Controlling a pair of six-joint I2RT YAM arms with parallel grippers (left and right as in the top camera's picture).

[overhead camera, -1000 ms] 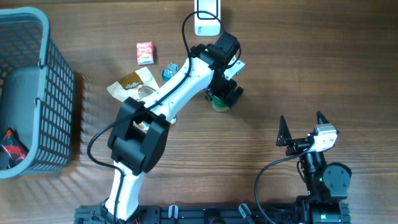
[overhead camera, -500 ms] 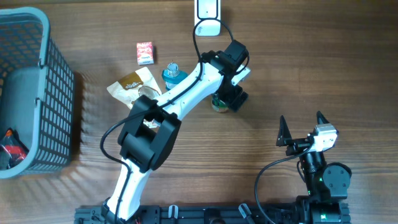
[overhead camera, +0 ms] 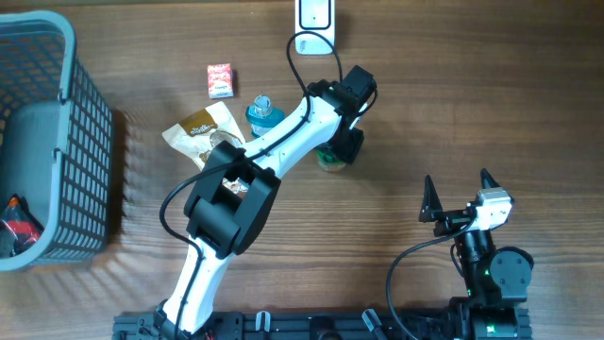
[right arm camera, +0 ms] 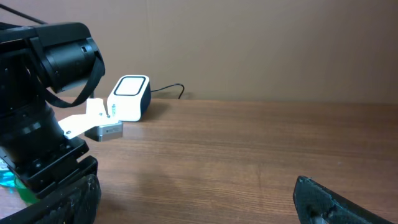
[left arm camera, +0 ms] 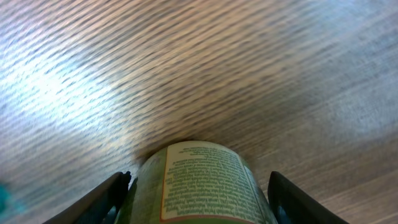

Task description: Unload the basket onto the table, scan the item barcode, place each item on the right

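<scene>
A green can [overhead camera: 332, 159] with a printed label stands on the wooden table just below the white barcode scanner [overhead camera: 314, 14]. My left gripper [overhead camera: 343, 144] reaches down over it. In the left wrist view the can [left arm camera: 199, 180] fills the space between the two black fingers [left arm camera: 112, 196], which flank it closely on both sides. Whether they press on it does not show. My right gripper [overhead camera: 457, 181] rests open at the lower right, well away from the can, with nothing between its fingers [right arm camera: 323, 199]. The scanner [right arm camera: 129, 98] shows at the left of the right wrist view.
A small red box [overhead camera: 220, 80], a blue bottle [overhead camera: 262, 111] and a brown pouch [overhead camera: 200, 127] lie left of the can, partly under the left arm. A grey basket [overhead camera: 47, 142] stands at the far left edge. A black cable [overhead camera: 293, 57] runs along the arm.
My left gripper has shifted slightly over the can and its fingers have drawn in from wide open to close beside it. The right arm has not moved.
</scene>
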